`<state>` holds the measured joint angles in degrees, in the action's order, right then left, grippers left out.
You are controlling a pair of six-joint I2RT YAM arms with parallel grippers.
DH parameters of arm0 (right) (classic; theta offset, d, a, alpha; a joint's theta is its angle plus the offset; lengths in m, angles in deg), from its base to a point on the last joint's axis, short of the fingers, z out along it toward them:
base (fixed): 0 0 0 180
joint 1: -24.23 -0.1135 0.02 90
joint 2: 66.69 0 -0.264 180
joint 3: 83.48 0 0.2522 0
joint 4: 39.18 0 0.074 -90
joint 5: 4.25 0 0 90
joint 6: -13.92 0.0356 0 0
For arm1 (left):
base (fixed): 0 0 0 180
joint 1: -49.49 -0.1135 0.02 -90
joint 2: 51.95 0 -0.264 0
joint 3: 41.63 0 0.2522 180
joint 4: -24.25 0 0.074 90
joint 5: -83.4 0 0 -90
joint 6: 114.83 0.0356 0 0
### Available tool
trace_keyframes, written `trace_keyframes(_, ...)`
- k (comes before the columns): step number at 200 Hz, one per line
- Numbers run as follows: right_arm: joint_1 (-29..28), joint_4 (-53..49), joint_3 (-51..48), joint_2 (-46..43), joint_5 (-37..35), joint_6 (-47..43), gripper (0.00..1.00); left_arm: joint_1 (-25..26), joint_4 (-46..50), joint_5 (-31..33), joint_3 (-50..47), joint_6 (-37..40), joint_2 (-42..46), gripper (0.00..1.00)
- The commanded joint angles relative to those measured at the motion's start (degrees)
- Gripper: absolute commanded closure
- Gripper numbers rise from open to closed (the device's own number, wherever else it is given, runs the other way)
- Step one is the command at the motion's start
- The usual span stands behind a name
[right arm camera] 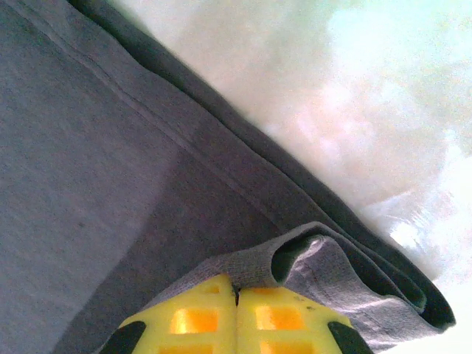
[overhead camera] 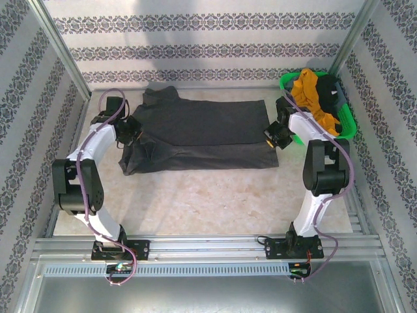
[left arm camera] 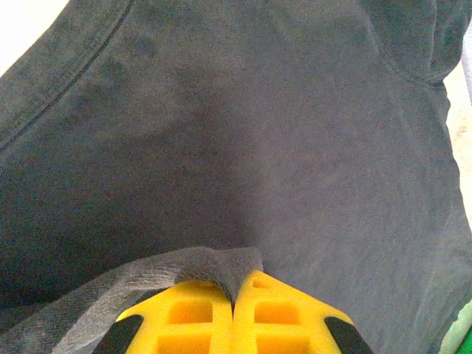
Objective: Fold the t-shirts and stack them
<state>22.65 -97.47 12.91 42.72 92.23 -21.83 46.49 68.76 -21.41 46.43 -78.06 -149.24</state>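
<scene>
Across the far half of the table (overhead camera: 195, 202) lies the dark charcoal grey t-shirt (overhead camera: 202, 130), partly folded over itself. At its left edge the left gripper (overhead camera: 133, 134) has its jaws closed on a pinch of cloth, and at its right edge the right gripper (overhead camera: 272, 137) is likewise clamped on a folded hem. The mustard-orange t-shirt (overhead camera: 306, 88) and the black t-shirt (overhead camera: 328, 85) sit heaped in the green basket (overhead camera: 348, 124) at the far right corner.

At the left wrist, the dark charcoal grey cloth t-shirt (left arm camera: 295, 147) is cut off by every edge, and the yellow fingers (left arm camera: 192, 316) of the left end effector (left arm camera: 234, 286) by the bottom edge. The pale bench (right arm camera: 354, 110) is washed out in the right wrist view. From above, the green plastic basket (overhead camera: 348, 124) is partly hidden by the right arm (overhead camera: 322, 166).
</scene>
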Motion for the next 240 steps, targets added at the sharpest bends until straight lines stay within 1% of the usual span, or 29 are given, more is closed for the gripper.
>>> trace_keyframes(1, 0.8, -0.9, 3.3, 2.5, -0.4, -0.6, 1.00, -1.0, -1.0, 0.3, 2.6, 2.7, -2.5, 1.00)
trace_keyframes(20, 0.9, -1.6, 6.2, 5.3, 1.5, -2.4, 1.00, -1.4, -1.1, 0.8, 4.1, 4.1, -4.6, 1.00)
trace_keyframes(24, 0.9, -1.8, 6.7, 5.9, 1.9, -2.8, 1.00, -1.5, -1.0, 0.8, 4.4, 4.6, -5.0, 0.98)
trace_keyframes(34, 1.3, -2.1, 7.8, 7.0, 3.0, -4.0, 1.00, -1.8, -0.7, 0.8, 5.3, 5.8, -6.1, 0.85)
trace_keyframes(41, 1.6, -2.2, 8.1, 7.4, 4.0, -4.6, 1.00, -2.0, -0.1, 0.9, 6.0, 6.7, -6.8, 0.69)
trace_keyframes(51, 2.2, -3.3, 8.5, 7.5, 4.8, -5.6, 0.82, -2.3, 1.8, 1.8, 7.0, 8.0, -7.2, 0.46)
trace_keyframes(55, 2.4, -3.7, 8.4, 7.1, 4.7, -6.1, 0.75, -2.4, 2.6, 2.3, 7.3, 8.6, -7.0, 0.39)
trace_keyframes(60, 2.7, -4.0, 7.9, 6.1, 4.0, -6.6, 0.69, -2.4, 3.4, 3.0, 7.3, 9.4, -6.5, 0.35)
trace_keyframes(65, 2.9, -4.0, 7.3, 4.8, 3.4, -7.4, 0.64, -2.4, 3.9, 3.9, 6.9, 9.9, -5.6, 0.32)
trace_keyframes(69, 3.0, -3.8, 6.6, 3.7, 2.8, -8.1, 0.61, -2.4, 4.1, 4.5, 6.3, 10.5, -4.7, 0.31)
trace_keyframes(80, 3.2, -3.5, 4.5, 0.3, 1.6, -9.7, 0.58, -2.6, 4.5, 5.7, 3.6, 11.1, -1.4, 0.32)
trace_keyframes(99, 3.3, -2.8, -0.2, -4.7, 1.4, -11.9, 0.57, -3.1, 5.6, 6.4, -3.7, 10.4, 4.9, 0.36)
trace_keyframes(116, 3.3, -0.7, -6.3, -8.4, 3.7, -12.9, 0.57, -3.8, 6.9, 6.4, -11.2, 8.8, 9.9, 0.43)
trace_keyframes(137, 3.3, 2.7, -13.9, -12.1, 6.1, -12.4, 0.55, -6.1, 5.8, 3.5, -19.7, 6.2, 13.4, 0.46)
trace_keyframes(164, 3.3, 4.9, -18.9, -13.5, 6.5, -12.7, 0.51, -9.8, 2.6, -0.5, -24.4, 4.5, 13.2, 0.43)
trace_keyframes(193, 3.5, 6.7, -19.9, -10.4, 7.2, -13.0, 0.51, -10.6, -1.6, -2.2, -24.2, 4.0, 8.8, 0.43)
trace_keyframes(210, 3.4, 7.3, -19.3, -8.2, 7.7, -12.6, 0.51, -10.6, -4.0, -3.2, -24.1, 3.2, 5.7, 0.47)
trace_keyframes(240, 3.4, 5.5, -16.6, -4.9, 6.5, -12.5, 0.55, -10.7, -6.8, -2.1, -23.5, 2.9, 2.2, 0.56)
